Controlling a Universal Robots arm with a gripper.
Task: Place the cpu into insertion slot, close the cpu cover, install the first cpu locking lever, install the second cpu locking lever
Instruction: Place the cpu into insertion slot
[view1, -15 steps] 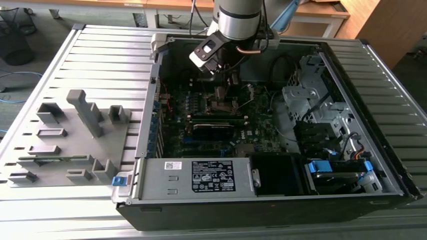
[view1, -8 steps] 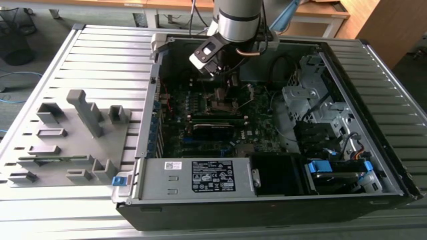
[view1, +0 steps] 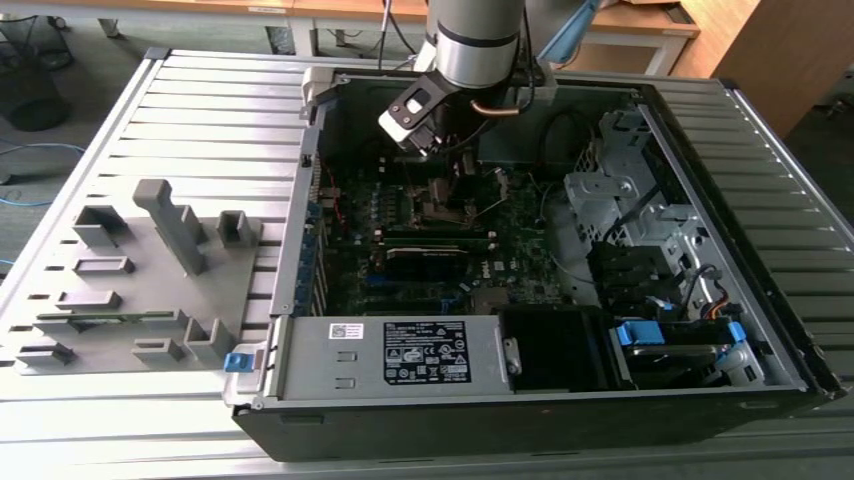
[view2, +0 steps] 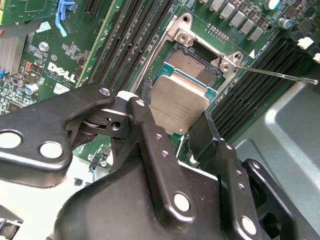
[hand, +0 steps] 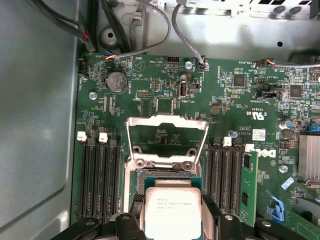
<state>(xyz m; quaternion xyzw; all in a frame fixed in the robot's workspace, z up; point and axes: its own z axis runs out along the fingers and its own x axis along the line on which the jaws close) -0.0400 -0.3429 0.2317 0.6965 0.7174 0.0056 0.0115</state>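
Over the insertion slot (view2: 192, 62), the gripper (view2: 172, 117) held the cpu (view2: 179, 106) by two opposite edges, its black fingers (view2: 145, 125) spread wide on the chip's sides. The second wrist view showed the slot's dark contact field bare beyond the chip, with the chip overlapping the slot's near edge; whether it touched the slot could not be told. That view also showed a thin wire locking lever (view2: 280, 75) reaching away from the slot's corner, and black memory slots (view2: 130, 40) beside the slot. The first wrist view showed the cpu cover (hand: 167, 120) raised on its hinge at the slot's far side, green board visible through its window, plus a coin battery (hand: 116, 81) beyond the cover and a memory module (hand: 248, 185) standing beside the slot. The exterior view placed the slot on the motherboard (view1: 521, 250) inside an open computer case (view1: 747, 300), the power supply (view1: 387, 355) at the case's near edge. The case lay on a ribbed metal table (view1: 200, 110) next to a grey fixture tray (view1: 134, 270), with wooden desks (view1: 641, 20) behind.
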